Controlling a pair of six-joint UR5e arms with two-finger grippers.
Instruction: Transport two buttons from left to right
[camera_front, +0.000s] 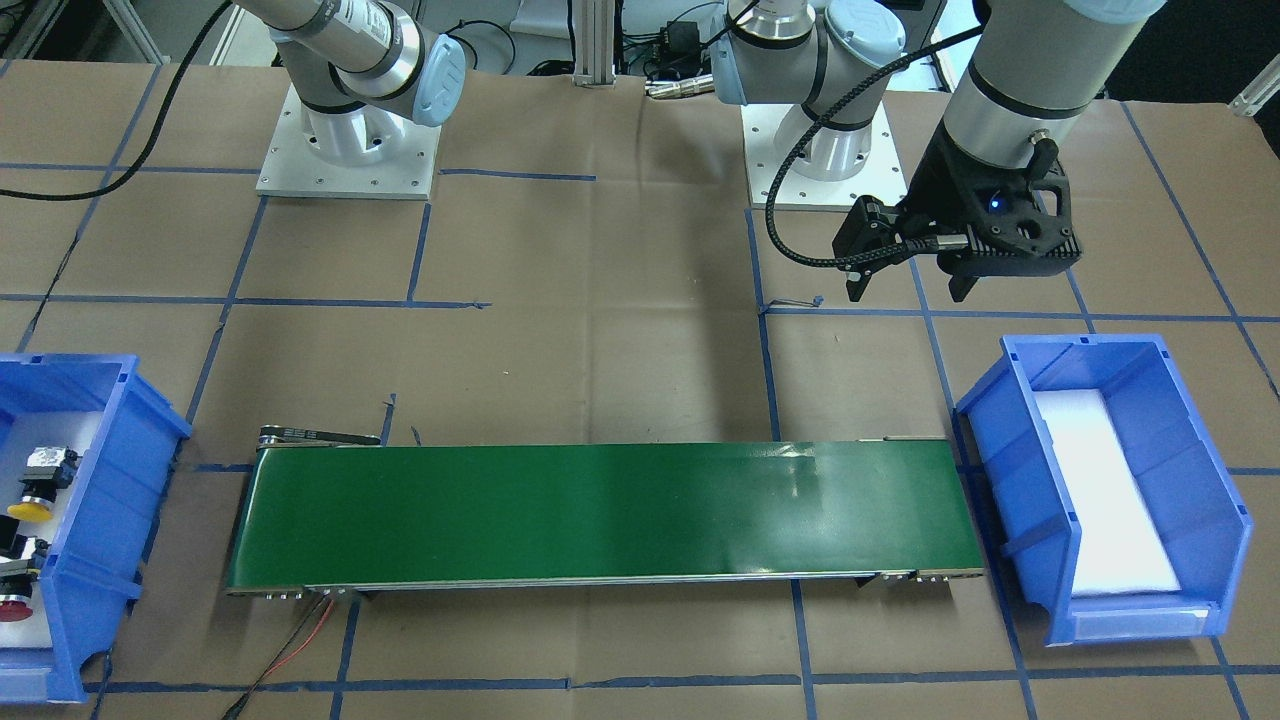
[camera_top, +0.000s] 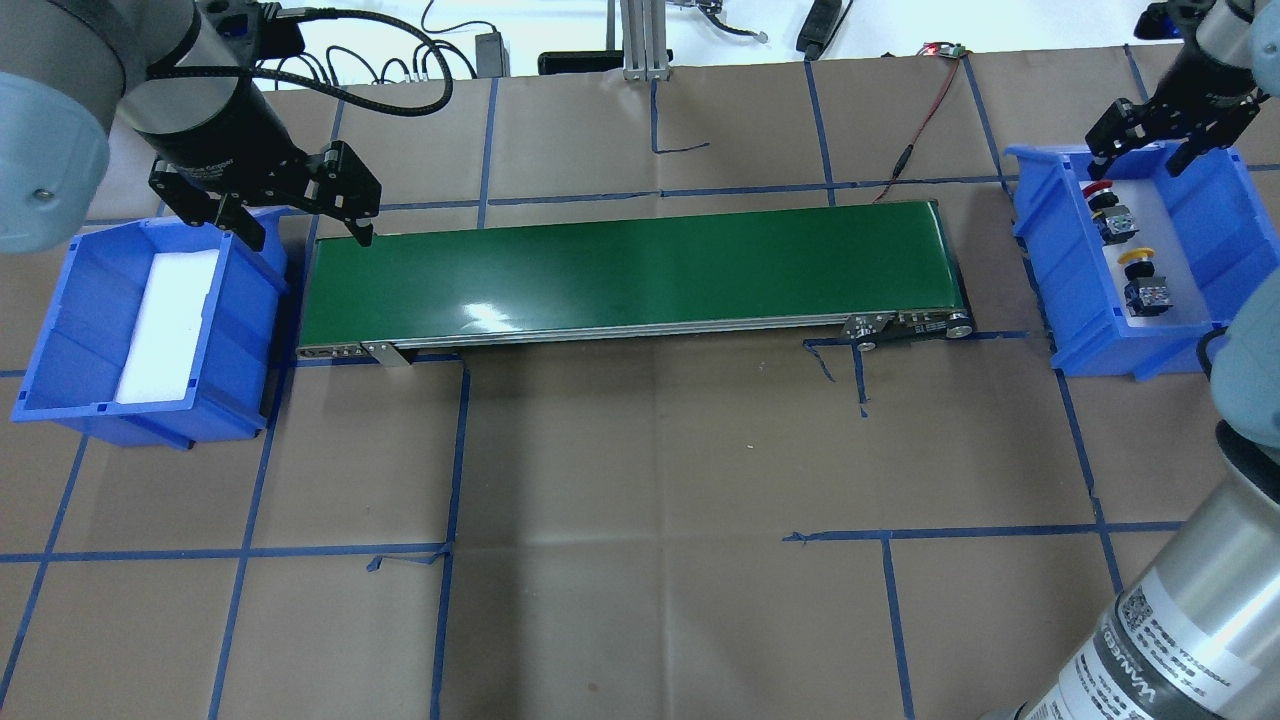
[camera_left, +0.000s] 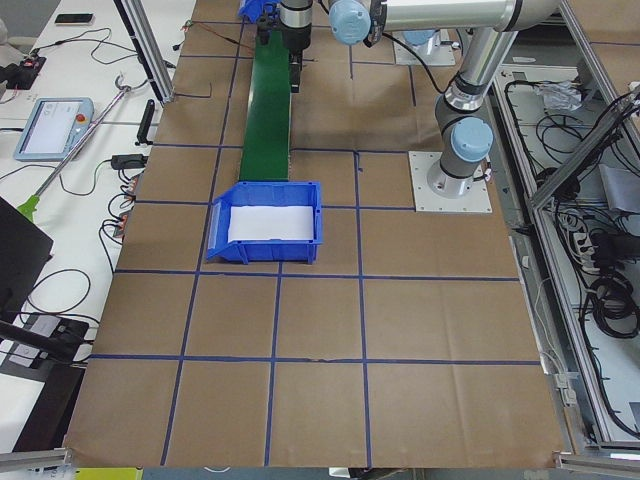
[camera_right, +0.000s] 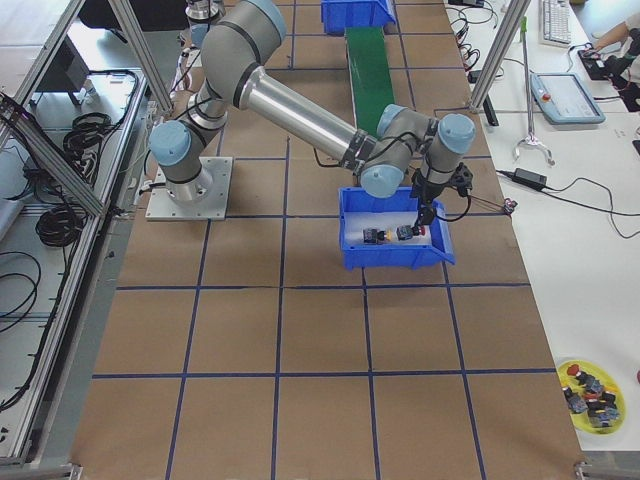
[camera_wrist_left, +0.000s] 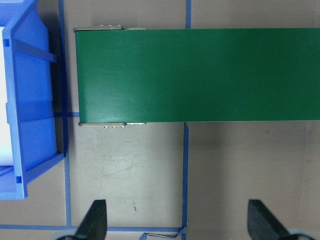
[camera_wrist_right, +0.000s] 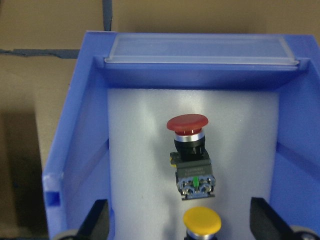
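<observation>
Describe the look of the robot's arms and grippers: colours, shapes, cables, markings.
Both arms are silver-grey tubes with pale-blue joint caps: left arm, right arm. Each ends in a black two-finger gripper: left gripper, right gripper. A black braided cable loops to the left wrist, where a small blue light glows. The right arm carries a QR-code sticker.

The scene is lit brightly and evenly from above. Pale glare is spread over the green belt (camera_top: 640, 270), and the white foam liner (camera_front: 1105, 490) is washed out. Soft shadows are cast on the brown paper (camera_front: 600, 330). The red button (camera_wrist_right: 187, 124) is rendered sharply; a hotspot is seen on the pale pad (camera_wrist_right: 145, 130) beneath it.
</observation>
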